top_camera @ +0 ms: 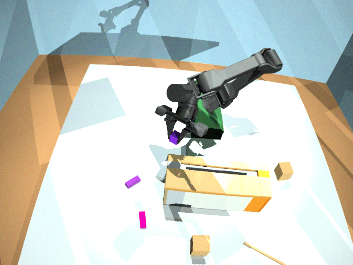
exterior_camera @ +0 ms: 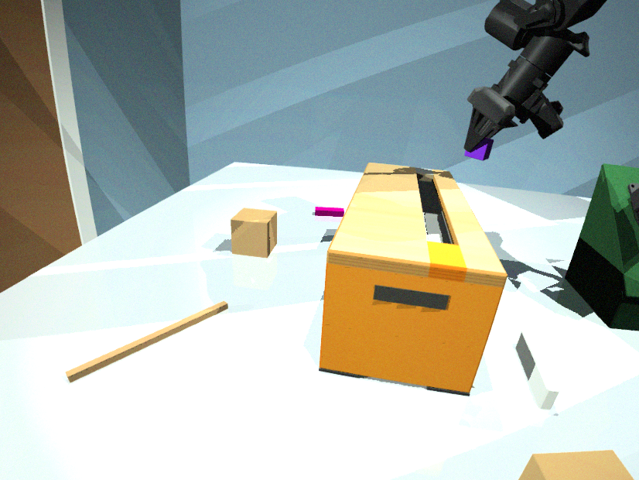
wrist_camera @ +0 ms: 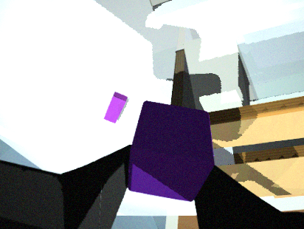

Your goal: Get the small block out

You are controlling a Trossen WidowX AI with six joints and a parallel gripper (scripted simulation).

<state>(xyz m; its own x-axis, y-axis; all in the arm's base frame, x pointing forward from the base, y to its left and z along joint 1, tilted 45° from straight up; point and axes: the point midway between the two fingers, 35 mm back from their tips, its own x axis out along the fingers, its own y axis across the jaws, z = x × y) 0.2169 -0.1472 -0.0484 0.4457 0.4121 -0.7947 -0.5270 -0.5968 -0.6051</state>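
We are holding the small, matte purple cube [top_camera: 174,138] pinched between the dark, tapered fingers of our charcoal parallel-jaw gripper [exterior_camera: 479,140], which is closing firmly on two of its flat faces; in the wrist view the cube is sitting slightly tilted, one lighter violet facet catching the light along its lower edge. The cube is hanging in the air, above the level of the box top and off beyond its far end in the exterior view, touching nothing but our fingers. Below and ahead of the gripper the long rectangular wooden box [top_camera: 216,184] is standing upright on the glossy white table top [top_camera: 85,159], its pale plywood lid cut by a narrow dark slot with a yellow patch [exterior_camera: 446,255] at one end, its end panel a saturated orange with a dark rectangular recess. Behind the gripper the faceted green pedestal [top_camera: 209,121] is carrying our angular grey arm. Out to one side of the gripper a flat violet bar [top_camera: 132,181] and a magenta bar [top_camera: 142,219] are lying well apart on the table. Beyond the box, two plain tan cubes [top_camera: 283,170] [top_camera: 200,245] and a thin wooden stick [exterior_camera: 147,341] are resting on the reflective surface.
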